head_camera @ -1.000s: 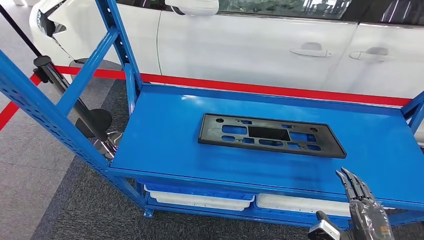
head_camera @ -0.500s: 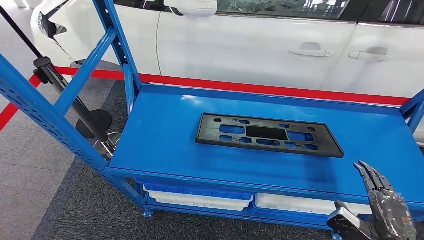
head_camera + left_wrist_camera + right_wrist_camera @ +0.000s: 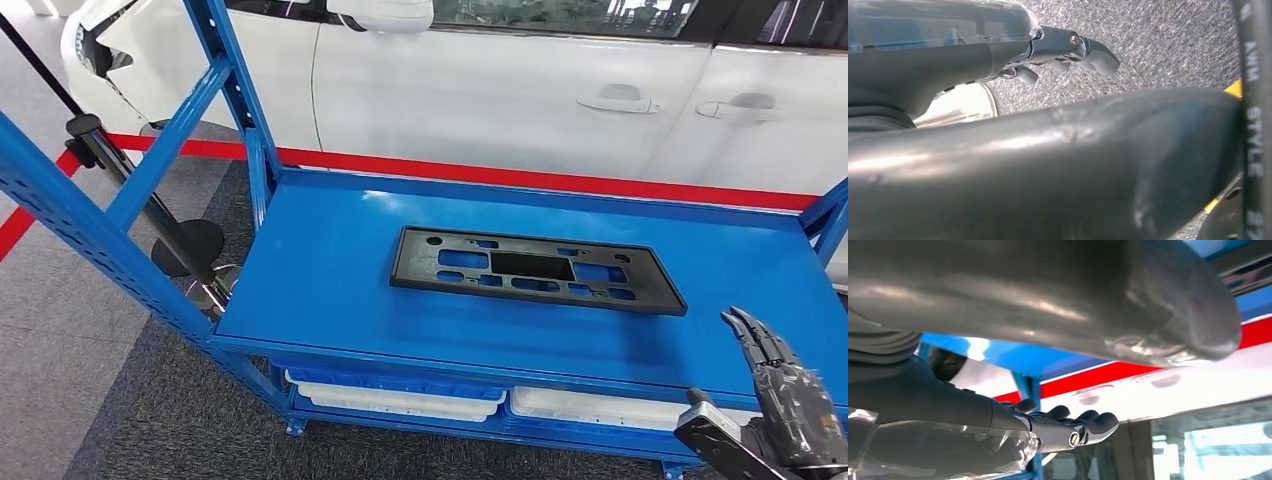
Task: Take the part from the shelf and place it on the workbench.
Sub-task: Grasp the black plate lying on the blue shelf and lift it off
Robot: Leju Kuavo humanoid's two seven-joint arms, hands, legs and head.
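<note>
Since the earlier head views, the right hand [image 3: 785, 395] has moved further toward the right edge of the frame and now sits a little higher and farther right; the part [image 3: 535, 270] and the shelf [image 3: 330, 290] keep their places.

In the head view, from left to right: the blue shelf frame rises at the upper left, a black stand [image 3: 190, 245] stands on the grey floor beside it, and the shelf's flat blue top spans the middle of the frame. The part, a long black plastic panel with cut-outs, lies flat near the centre of that top, well apart from the hand. Two white bins [image 3: 395, 400] sit on the lower level beneath it. A white car [image 3: 520, 90] and a red band [image 3: 560, 180] fill the upper part of the frame behind.

The right hand comes in at the lower right, over the shelf's front right corner, its dark fingers extended close together and pointing up-frame, thumb apart, holding nothing.

The right wrist view shows those fingers [image 3: 1088, 422] straight and empty, with the blue frame and red band beyond. The left wrist view shows the left hand [image 3: 1058, 52] above grey carpet, fingers slightly curled with gaps between them and nothing in them.
</note>
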